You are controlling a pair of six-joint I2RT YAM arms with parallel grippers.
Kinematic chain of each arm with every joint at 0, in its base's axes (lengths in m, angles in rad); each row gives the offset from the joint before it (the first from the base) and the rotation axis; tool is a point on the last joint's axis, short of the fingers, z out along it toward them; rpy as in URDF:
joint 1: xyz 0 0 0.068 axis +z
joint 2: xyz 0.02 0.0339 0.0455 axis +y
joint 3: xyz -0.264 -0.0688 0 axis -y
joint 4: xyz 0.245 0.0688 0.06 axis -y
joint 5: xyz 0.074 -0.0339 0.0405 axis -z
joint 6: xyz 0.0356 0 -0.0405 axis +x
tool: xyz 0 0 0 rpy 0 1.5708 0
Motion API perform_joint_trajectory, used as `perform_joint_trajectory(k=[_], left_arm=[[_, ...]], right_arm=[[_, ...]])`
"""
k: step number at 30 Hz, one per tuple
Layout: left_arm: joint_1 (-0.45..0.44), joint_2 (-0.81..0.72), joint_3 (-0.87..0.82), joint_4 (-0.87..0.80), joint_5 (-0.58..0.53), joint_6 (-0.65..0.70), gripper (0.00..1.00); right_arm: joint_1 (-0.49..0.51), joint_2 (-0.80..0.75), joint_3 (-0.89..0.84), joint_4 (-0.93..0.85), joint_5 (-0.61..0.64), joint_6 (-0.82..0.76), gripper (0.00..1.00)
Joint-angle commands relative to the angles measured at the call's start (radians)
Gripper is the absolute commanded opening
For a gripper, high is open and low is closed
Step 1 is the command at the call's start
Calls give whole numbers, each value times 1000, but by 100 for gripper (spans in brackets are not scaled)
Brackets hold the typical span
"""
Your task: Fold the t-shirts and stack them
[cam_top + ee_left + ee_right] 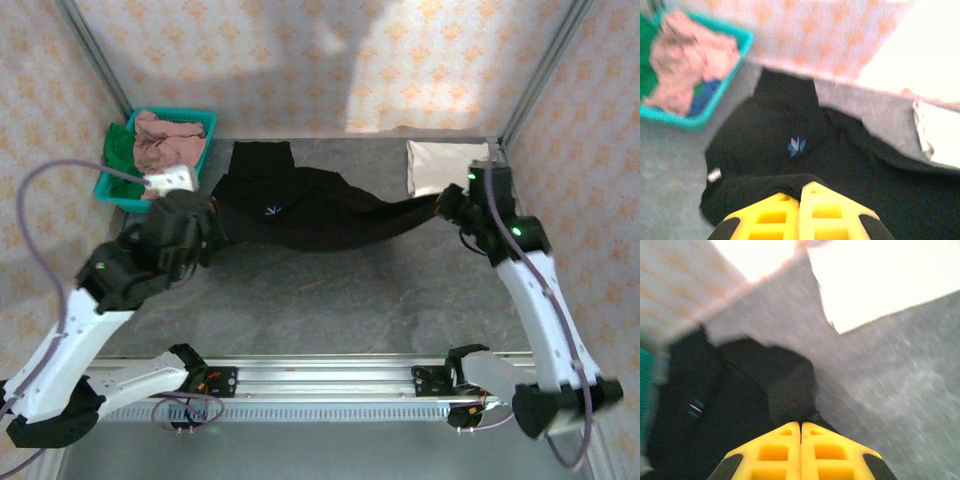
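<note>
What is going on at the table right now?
Both arms hold the black t-shirt: the left gripper is shut on its left edge, the right gripper on its right end, stretching it between them. A cream-white shirt lies folded in the far right corner. The pink shirt sits in the teal basket.
</note>
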Motion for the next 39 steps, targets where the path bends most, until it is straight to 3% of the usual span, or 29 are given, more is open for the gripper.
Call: perform_joint_trajectory(k=[1, 6, 8, 12, 18, 23, 28, 32, 36, 39], left_arm=[[15, 54, 204, -64, -168, 165, 0], [91, 185, 478, 30, -255, 357, 0], [178, 265, 575, 57, -145, 410, 0], [415, 538, 882, -31, 142, 359, 0], [599, 921, 1335, -45, 474, 281, 0], [687, 947, 1287, 160, 556, 242, 0], [750, 934, 1304, 302, 588, 182, 0], [761, 849, 1299, 331, 621, 190, 0], [760, 731, 1145, 261, 736, 210, 0], [716, 548, 771, 272, 826, 225, 0]], right_arm=[[-1, -75, 114, 73, -2, 74, 0], [-1, 63, 331, 45, 99, 109, 0], [-1, 144, 407, 57, 155, 109, 0], [-2, 371, 619, 70, 229, 89, 0], [-3, 731, 1085, 5, 324, 54, 0], [-10, 930, 1440, 21, 361, 66, 0], [-23, 946, 1521, 127, 411, 85, 0], [-43, 895, 1516, 92, 426, 72, 0], [-55, 805, 1372, -79, 347, 62, 0], [-56, 647, 1006, -59, 230, 35, 0]])
